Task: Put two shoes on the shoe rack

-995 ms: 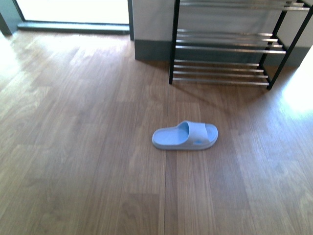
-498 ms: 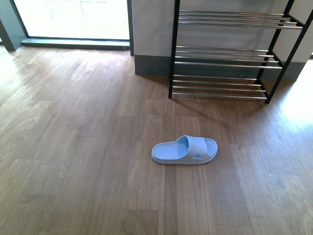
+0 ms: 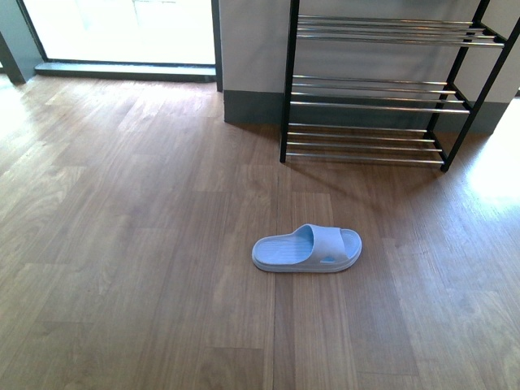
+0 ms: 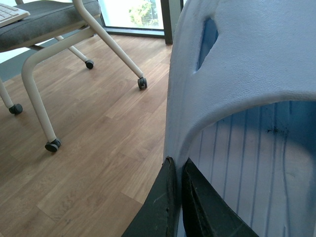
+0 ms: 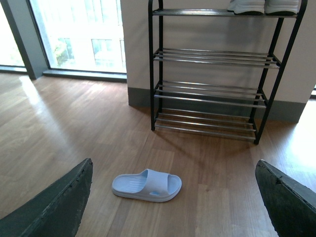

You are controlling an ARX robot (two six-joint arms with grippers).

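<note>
Front view is steadying after tilting up; left gripper (image 4: 177, 165) jaws are pinching a slide sandal (image 4: 247, 74), right gripper (image 5: 174, 165) jaws are gaping; two shoes (image 5: 247, 6) are sitting atop shoe rack (image 5: 212, 55), upper right, seemingly placed

The left end effector (image 4: 177, 165) is showing two dark, matte, tapering fingers (image 4: 158, 212). The right end effector (image 5: 174, 163) is showing rounded, dark grey ones at 4 and 8 o'clock.
</note>
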